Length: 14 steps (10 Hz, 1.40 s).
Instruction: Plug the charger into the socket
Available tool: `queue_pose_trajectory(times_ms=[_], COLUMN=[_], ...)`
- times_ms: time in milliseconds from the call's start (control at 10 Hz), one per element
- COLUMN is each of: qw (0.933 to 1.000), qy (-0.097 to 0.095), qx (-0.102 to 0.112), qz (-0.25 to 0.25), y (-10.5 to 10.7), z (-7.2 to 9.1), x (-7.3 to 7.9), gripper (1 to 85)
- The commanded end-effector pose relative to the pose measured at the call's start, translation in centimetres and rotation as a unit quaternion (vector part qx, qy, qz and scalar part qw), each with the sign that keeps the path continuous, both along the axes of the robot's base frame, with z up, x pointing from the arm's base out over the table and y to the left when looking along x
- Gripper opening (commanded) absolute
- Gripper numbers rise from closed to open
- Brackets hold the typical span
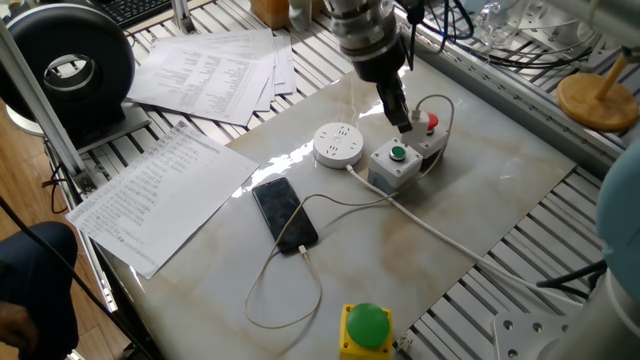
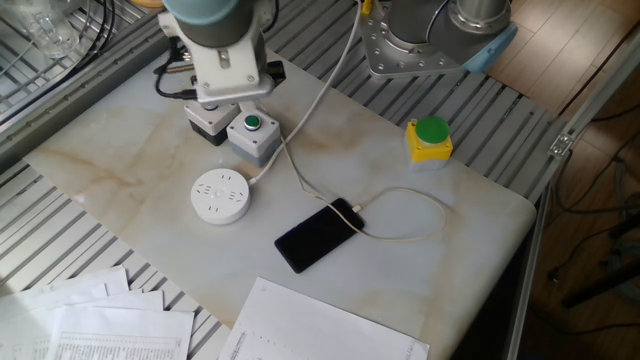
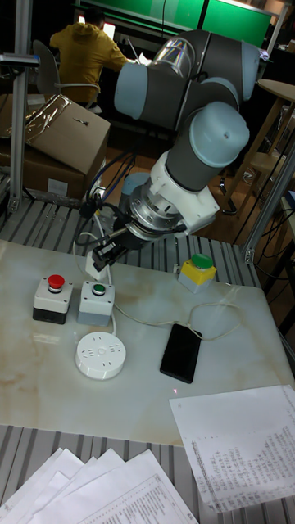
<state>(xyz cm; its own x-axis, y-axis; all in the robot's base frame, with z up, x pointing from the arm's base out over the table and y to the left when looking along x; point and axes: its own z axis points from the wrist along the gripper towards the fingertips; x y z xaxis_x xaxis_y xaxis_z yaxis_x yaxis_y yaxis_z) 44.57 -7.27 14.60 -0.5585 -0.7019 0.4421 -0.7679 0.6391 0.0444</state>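
My gripper [image 1: 403,118] hangs tilted above the two grey button boxes, right of the socket [image 1: 337,143]. It is shut on the small white charger [image 3: 88,265], which is held off the table. The charger's thin white cable [image 1: 441,103] loops up beside the fingers and runs down across the table to the black smartphone [image 1: 284,213]. The round white socket [image 3: 100,356] lies flat with its slots up and nothing in it, a short way to the front left of the gripper [image 3: 100,257]. In the other fixed view the wrist hides the fingers.
A grey box with a green button [image 1: 397,162] and one with a red button [image 1: 428,134] sit directly under the gripper. A yellow box with a green dome [image 1: 366,327] stands at the near edge. The socket's thick white cord [image 1: 440,238] crosses the table. Paper sheets [image 1: 160,190] lie left.
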Motion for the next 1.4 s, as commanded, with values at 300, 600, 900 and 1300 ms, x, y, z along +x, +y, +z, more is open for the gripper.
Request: queue_pose_trajectory(times_ms=[300,600,900,1300], qw=[0.9996,0.9996,0.9996,0.9996], qy=[-0.009,-0.014,-0.019,-0.022], qx=[-0.013,-0.008,-0.002,0.004], qz=[0.023,0.025,0.021,0.020], y=[-0.9,-0.8,-0.2,0.1], z=[-1.5,-2.3,-2.9,-3.2], x=[0.6,1.0,1.2,1.4], gripper=[1.0,1.0,1.0,1.0])
